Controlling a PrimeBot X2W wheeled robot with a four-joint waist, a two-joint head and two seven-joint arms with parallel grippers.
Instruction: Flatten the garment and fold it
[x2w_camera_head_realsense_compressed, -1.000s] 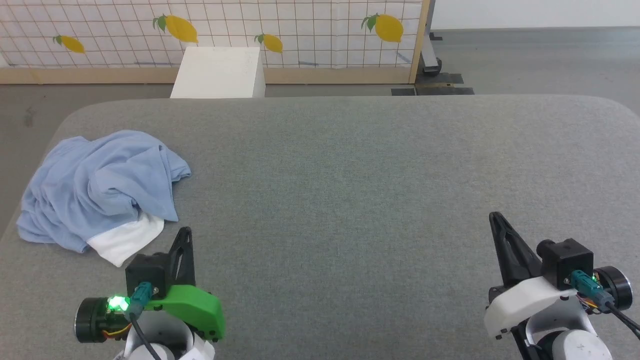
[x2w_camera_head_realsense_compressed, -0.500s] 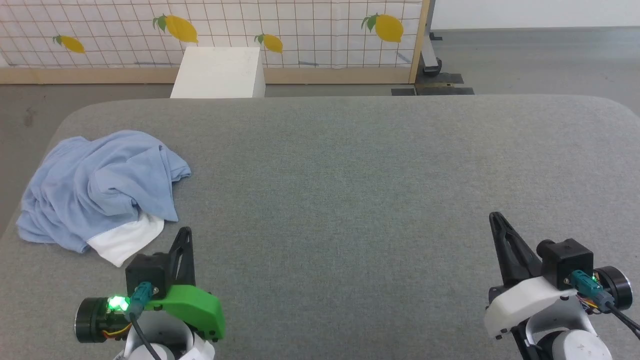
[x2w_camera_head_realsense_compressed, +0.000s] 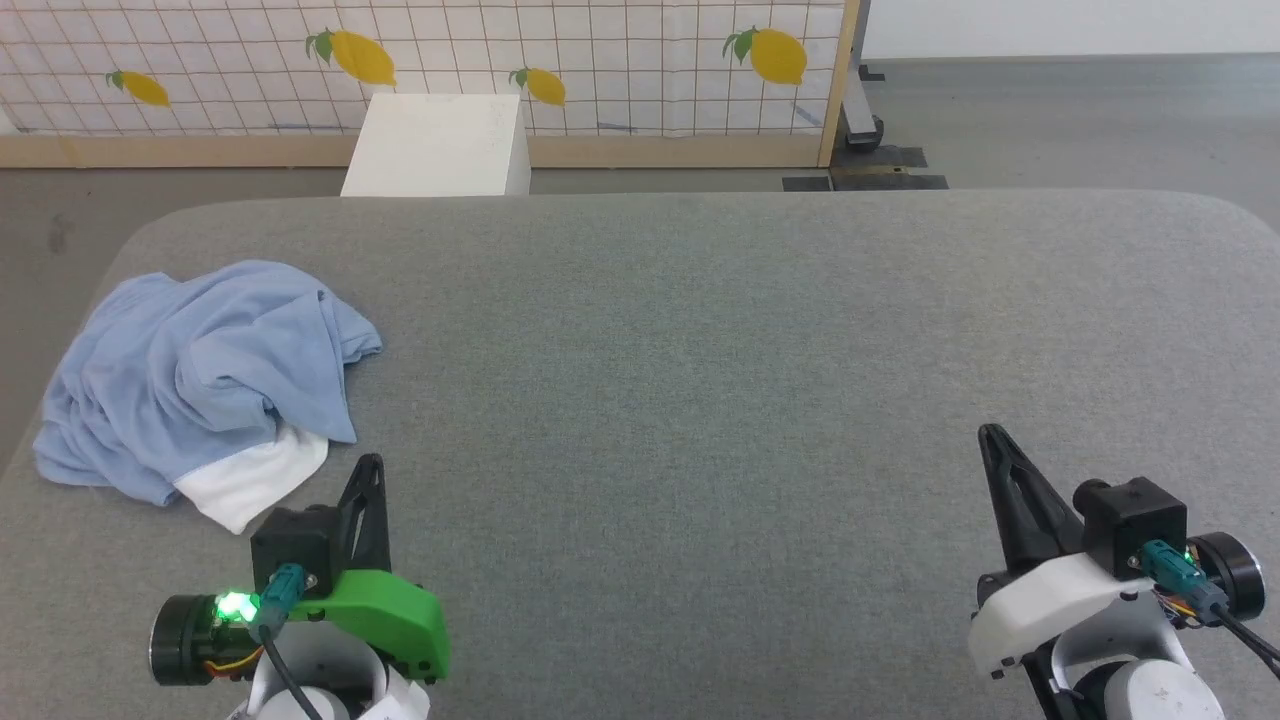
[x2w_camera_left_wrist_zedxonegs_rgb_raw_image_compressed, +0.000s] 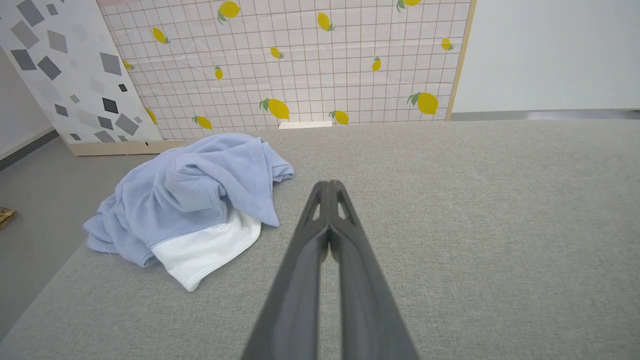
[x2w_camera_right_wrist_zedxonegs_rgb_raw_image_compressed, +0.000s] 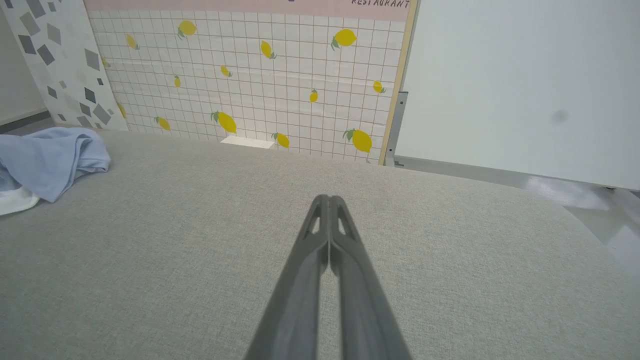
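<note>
Showing the garment (x2w_camera_head_realsense_compressed: 200, 370) crumpled at the table's (x2w_camera_head_realsense_compressed: 700, 350) left edge, left gripper (x2w_camera_head_realsense_compressed: 371, 468) at the table's near-left corner, right gripper (x2w_camera_head_realsense_compressed: 990, 436) near-right, both jaws pressed fully together, holding nothing.

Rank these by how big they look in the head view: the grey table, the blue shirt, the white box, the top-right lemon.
Largest to smallest:
1. grey table
2. blue shirt
3. white box, which stands farther away, so its real size is unsure
4. lemon
</note>
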